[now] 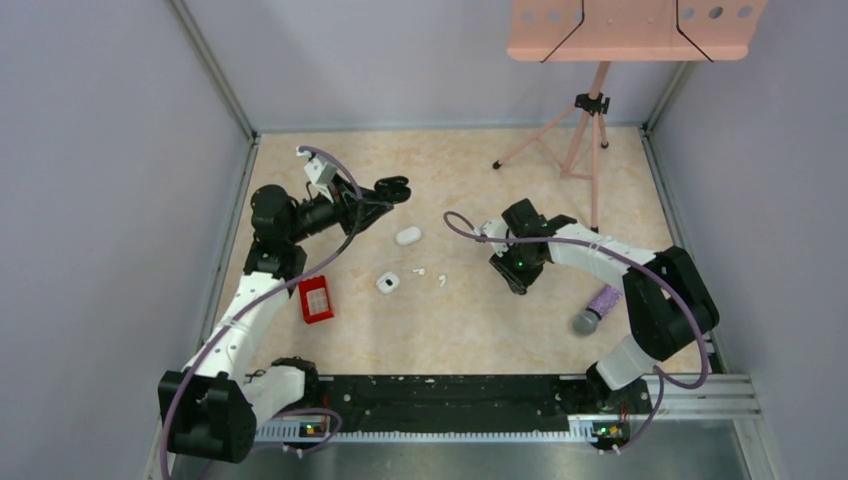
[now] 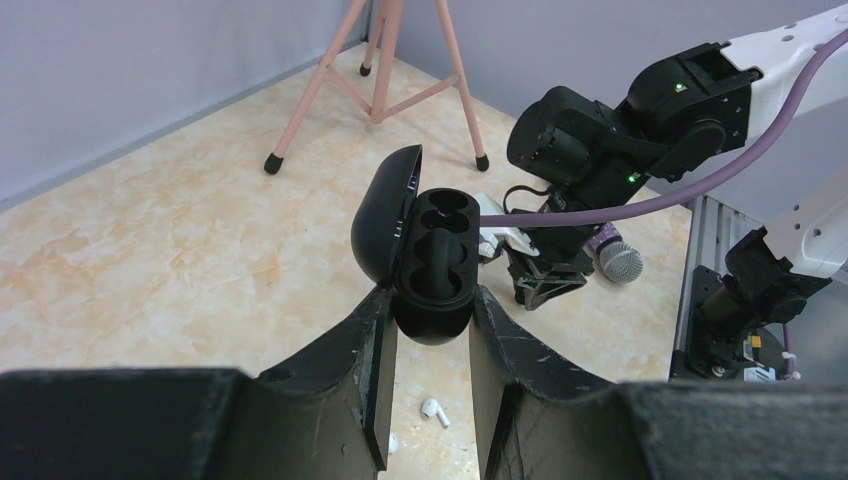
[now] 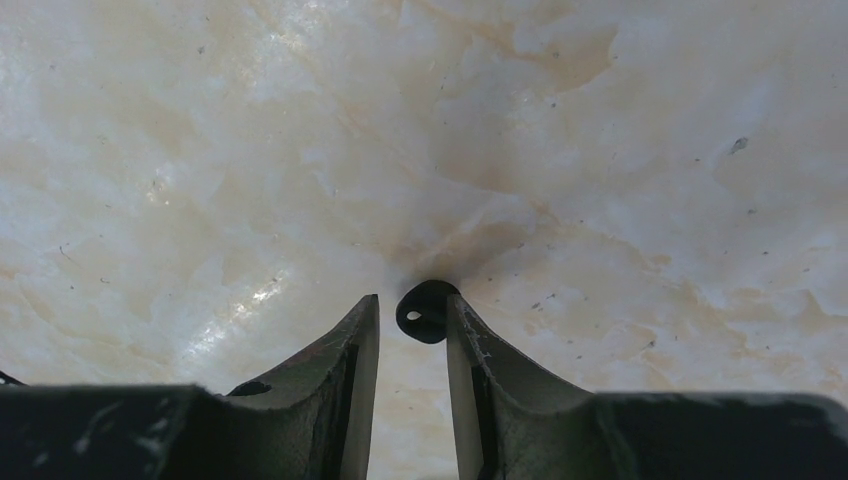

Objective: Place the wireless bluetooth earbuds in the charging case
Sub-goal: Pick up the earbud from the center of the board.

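Note:
My left gripper (image 2: pixel 432 300) is shut on the base of an open black charging case (image 2: pixel 435 255) and holds it up in the air, lid swung left; it shows at the back left in the top view (image 1: pixel 392 190). My right gripper (image 3: pixel 412 300) points down at the table (image 1: pixel 516 275). A black earbud (image 3: pixel 426 312) lies between its fingertips, touching the right finger, with a gap to the left finger. Two white earbuds (image 1: pixel 419 271) (image 1: pixel 441 281) lie on the table; one shows under the left jaws (image 2: pixel 433 410).
A closed white case (image 1: pixel 408 236) and an open white case (image 1: pixel 388 283) sit mid-table. A red box (image 1: pixel 316 299) lies at the left, a microphone (image 1: pixel 597 310) at the right, and a pink tripod (image 1: pixel 580 130) stands at the back right.

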`<state>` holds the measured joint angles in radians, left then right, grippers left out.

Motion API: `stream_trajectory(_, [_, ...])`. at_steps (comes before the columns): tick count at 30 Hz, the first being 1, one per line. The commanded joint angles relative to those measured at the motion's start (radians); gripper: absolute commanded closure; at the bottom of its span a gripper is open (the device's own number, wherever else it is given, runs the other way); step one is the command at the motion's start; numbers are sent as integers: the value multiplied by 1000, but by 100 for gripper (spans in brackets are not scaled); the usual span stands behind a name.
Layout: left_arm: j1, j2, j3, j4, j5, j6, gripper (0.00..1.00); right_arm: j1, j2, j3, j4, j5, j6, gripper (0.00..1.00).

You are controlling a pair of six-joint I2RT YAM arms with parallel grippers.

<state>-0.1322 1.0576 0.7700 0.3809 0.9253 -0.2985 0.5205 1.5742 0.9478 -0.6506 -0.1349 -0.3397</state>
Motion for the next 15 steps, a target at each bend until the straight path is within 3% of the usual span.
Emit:
stream_trajectory(1, [6, -19, -8, 38, -6, -10, 100, -3, 20, -19, 11, 23, -7, 69])
stream_trajectory(8, [8, -23, -13, 39, -14, -11, 100, -3, 17, -24, 11, 76, -34, 71])
stream_trajectory(15, [8, -24, -14, 42, -16, -11, 100, -3, -3, 4, -12, 120, -47, 79])
